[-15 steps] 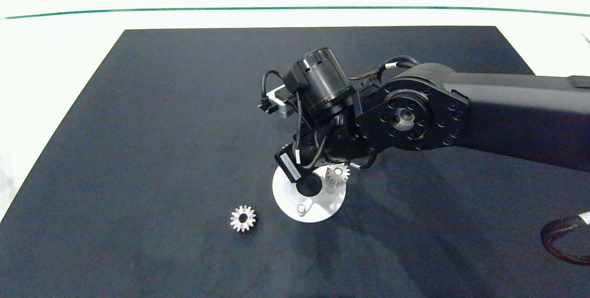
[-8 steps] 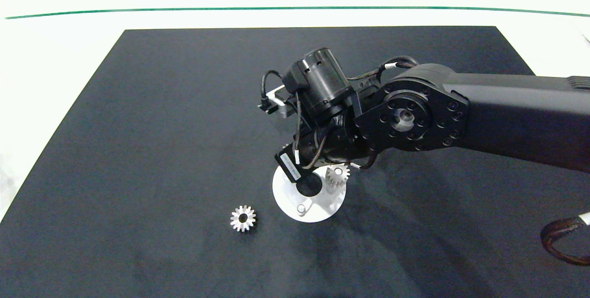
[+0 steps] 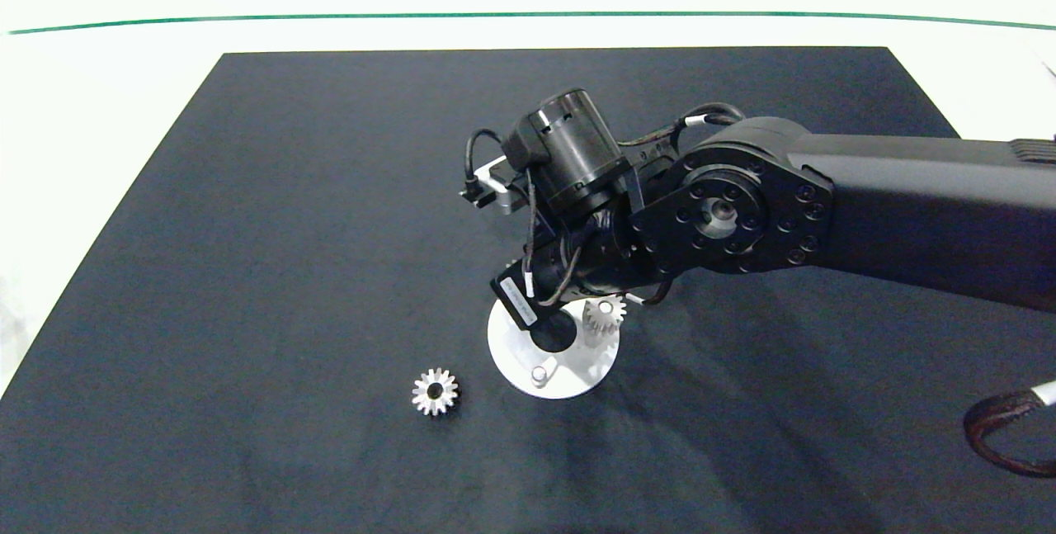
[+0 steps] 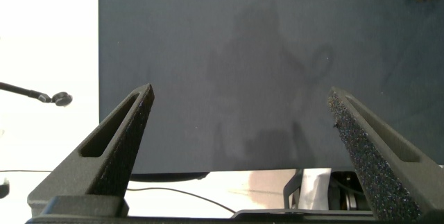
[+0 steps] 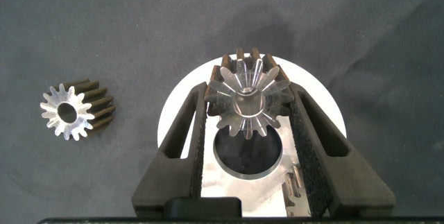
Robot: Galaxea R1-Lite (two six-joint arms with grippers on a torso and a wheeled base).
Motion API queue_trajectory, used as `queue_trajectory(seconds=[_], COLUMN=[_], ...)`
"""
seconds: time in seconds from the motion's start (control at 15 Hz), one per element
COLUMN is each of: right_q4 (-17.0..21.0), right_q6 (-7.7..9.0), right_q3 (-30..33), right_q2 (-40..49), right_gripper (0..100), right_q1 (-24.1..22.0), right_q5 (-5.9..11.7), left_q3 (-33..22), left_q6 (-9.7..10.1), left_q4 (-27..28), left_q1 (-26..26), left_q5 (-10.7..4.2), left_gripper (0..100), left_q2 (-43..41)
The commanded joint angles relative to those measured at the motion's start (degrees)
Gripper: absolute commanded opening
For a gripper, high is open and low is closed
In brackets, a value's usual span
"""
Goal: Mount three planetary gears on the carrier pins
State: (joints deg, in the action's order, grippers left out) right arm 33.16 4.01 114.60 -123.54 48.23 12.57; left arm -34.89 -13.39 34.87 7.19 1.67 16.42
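Note:
In the head view the white carrier disc (image 3: 569, 373) lies mid-mat under my right arm. One planetary gear (image 3: 604, 315) sits on its right pin, and the front carrier pin (image 3: 539, 373) stands bare. A second planetary gear (image 3: 435, 392) lies loose on the mat to the disc's left. The wrist hides my right gripper there. In the right wrist view the right gripper (image 5: 247, 123) is shut on a third planetary gear (image 5: 246, 99), held upright over the carrier disc's (image 5: 322, 109) far edge. The loose gear (image 5: 69, 109) shows beside it. My left gripper (image 4: 239, 106) hangs open over bare mat.
The black mat (image 3: 289, 229) covers most of the white table (image 3: 99, 88), which has a green line near its far edge. A dark cable loop (image 3: 1002, 435) lies at the mat's right. The left arm is outside the head view.
The right arm's wrist has hardly moved over the disc. The gears and the disc have not moved.

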Motion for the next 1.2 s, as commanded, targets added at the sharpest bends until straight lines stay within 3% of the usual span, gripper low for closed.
queue_trajectory(seconds=[0.07,1.2], right_q4=[0.15,0.06], right_q6=[0.03,-0.93], right_q3=[-0.01,-0.01], right_q2=[-0.30,-0.74], right_gripper=[25,25], right_q1=[0.03,0.73], right_q5=[0.00,0.00], left_q3=[0.00,0.00], left_q6=[-0.06,-0.15], left_q4=[0.20,0.64], left_q1=[0.01,0.01], left_q5=[0.00,0.00], left_gripper=[100,100], left_q2=[0.10,-0.42])
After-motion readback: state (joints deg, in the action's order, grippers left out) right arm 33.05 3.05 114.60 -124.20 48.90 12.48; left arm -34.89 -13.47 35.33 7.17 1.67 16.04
